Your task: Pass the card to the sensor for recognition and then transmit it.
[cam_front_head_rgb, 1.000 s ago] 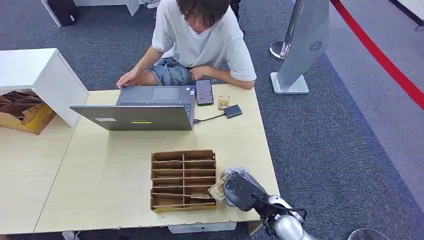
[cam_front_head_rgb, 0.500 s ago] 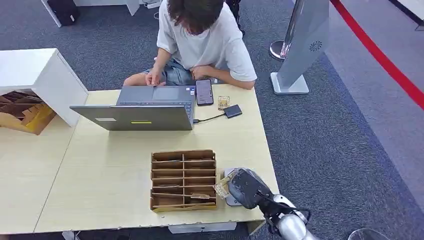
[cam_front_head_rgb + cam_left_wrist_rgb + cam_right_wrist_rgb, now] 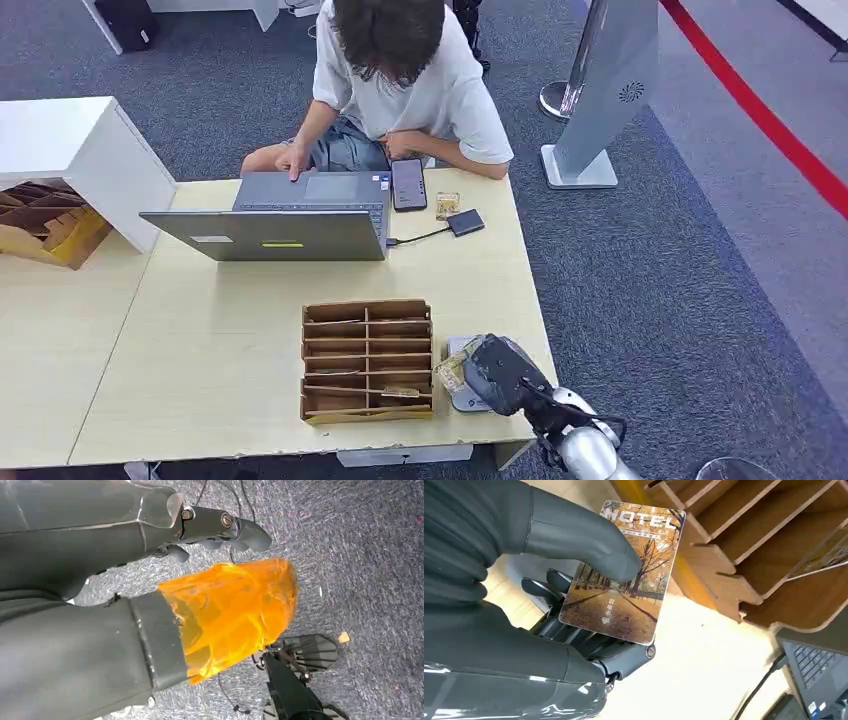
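Note:
My right hand (image 3: pixel 500 375) is low over the table's near right corner, just right of the wooden card organizer (image 3: pixel 367 360). It pinches a hotel card (image 3: pixel 450 372) printed with autumn trees; in the right wrist view the thumb (image 3: pixel 579 540) presses on the card's (image 3: pixel 624 575) face and dark fingers back it from behind. A pale grey flat pad (image 3: pixel 466 398) lies on the table partly under this hand. My left hand (image 3: pixel 150 555) hangs over carpet, its thumb wrapped in orange tape (image 3: pixel 230 610), holding nothing.
A person (image 3: pixel 400 80) sits at the far side using a grey laptop (image 3: pixel 290 215). Beside it lie a phone (image 3: pixel 408 184), another card (image 3: pixel 447 205) and a small black box (image 3: pixel 465 222) cabled to the laptop. The organizer (image 3: pixel 749 540) stands close to the held card.
My right hand has shifted slightly right and toward the table's near edge, carrying the card further over the grey pad. The person leaned forward and moved a hand along the laptop.

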Robot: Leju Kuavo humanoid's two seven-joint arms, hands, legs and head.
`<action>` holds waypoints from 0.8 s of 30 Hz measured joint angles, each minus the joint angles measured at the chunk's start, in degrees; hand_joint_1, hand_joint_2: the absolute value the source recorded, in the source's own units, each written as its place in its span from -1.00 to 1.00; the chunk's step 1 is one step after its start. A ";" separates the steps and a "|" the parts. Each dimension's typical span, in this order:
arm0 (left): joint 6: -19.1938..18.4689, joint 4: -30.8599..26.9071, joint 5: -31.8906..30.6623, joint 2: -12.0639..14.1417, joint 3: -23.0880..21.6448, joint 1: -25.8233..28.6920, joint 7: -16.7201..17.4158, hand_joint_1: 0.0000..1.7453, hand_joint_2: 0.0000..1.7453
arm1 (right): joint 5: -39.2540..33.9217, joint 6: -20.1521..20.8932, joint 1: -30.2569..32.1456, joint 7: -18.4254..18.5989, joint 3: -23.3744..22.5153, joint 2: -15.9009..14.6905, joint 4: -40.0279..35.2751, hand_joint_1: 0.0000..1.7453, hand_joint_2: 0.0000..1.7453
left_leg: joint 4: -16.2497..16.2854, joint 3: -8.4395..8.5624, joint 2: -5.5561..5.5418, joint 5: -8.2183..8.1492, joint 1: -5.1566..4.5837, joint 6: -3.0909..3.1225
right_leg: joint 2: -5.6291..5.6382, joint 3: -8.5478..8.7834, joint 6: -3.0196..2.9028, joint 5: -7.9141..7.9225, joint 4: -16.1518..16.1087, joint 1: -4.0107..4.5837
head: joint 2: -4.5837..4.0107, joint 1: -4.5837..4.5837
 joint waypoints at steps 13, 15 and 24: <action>0.11 -0.11 -0.22 0.00 0.00 0.00 0.02 -1.00 -1.00 | 1.07 -0.41 0.12 0.85 -0.46 0.00 1.42 1.00 1.00 | 0.00 0.00 0.00 0.00 0.00 0.00 | 0.00 0.00 0.00 0.00 0.00 0.00 | 0.00 0.02; 0.13 -0.11 -0.31 0.00 0.00 0.00 0.11 -1.00 -1.00 | 1.40 -0.44 0.12 1.05 -0.50 0.00 1.68 1.00 1.00 | 0.00 0.00 0.00 0.00 0.00 0.00 | 0.00 0.00 0.00 0.00 0.00 0.00 | 0.00 0.00; 0.22 -0.11 -0.46 0.00 0.00 0.00 0.17 -1.00 -1.00 | 2.56 -1.35 0.15 1.99 -0.70 0.04 2.93 1.00 1.00 | 0.00 0.00 0.00 0.00 0.00 0.00 | 0.00 0.00 0.00 0.00 0.00 0.00 | 0.00 0.00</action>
